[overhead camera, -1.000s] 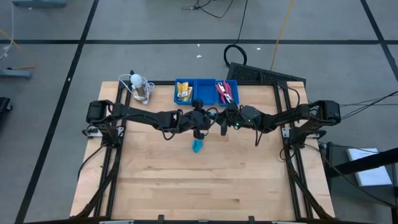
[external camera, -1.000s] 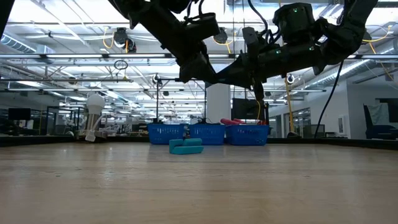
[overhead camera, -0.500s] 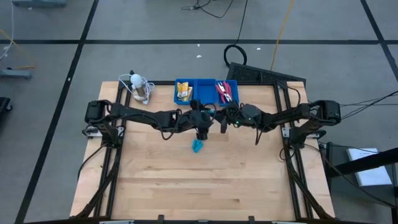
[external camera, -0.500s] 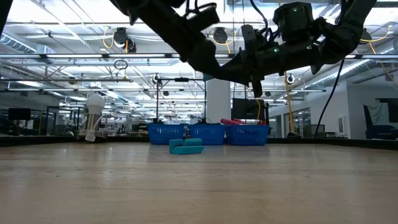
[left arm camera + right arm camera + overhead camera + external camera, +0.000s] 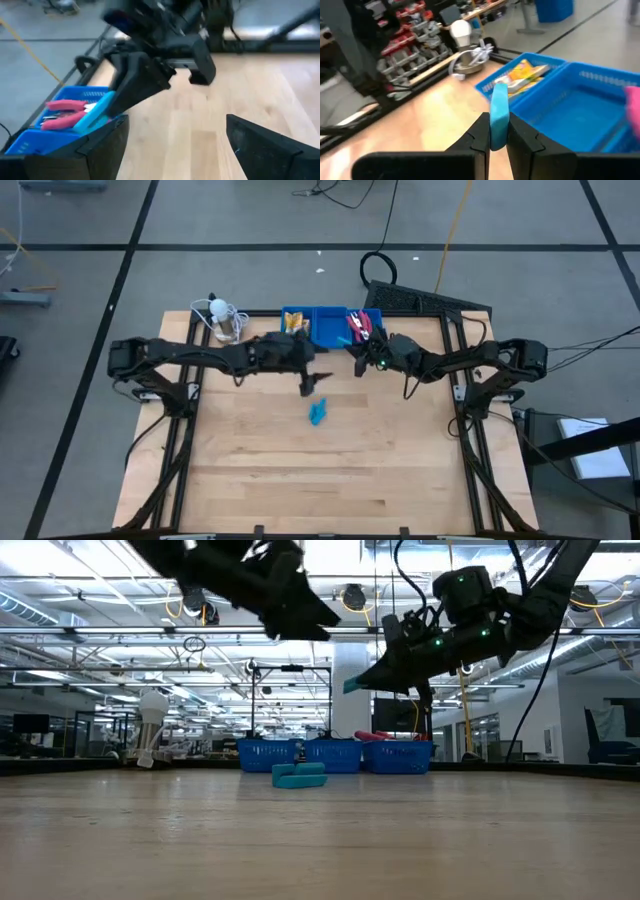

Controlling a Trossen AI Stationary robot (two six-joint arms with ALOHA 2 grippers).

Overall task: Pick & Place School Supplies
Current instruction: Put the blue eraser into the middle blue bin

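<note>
Right claw pinches 1 light-blue piece above the blue tray, ready for your drop; left claw hangs open nearby; 1 more piece lies on the counter.

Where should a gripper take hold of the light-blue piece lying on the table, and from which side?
Best from straight above, I think: the light-blue piece lies flat on the bare wooden table, apart from the blue tray. Close the fingers across its narrow width, near the middle.
</note>
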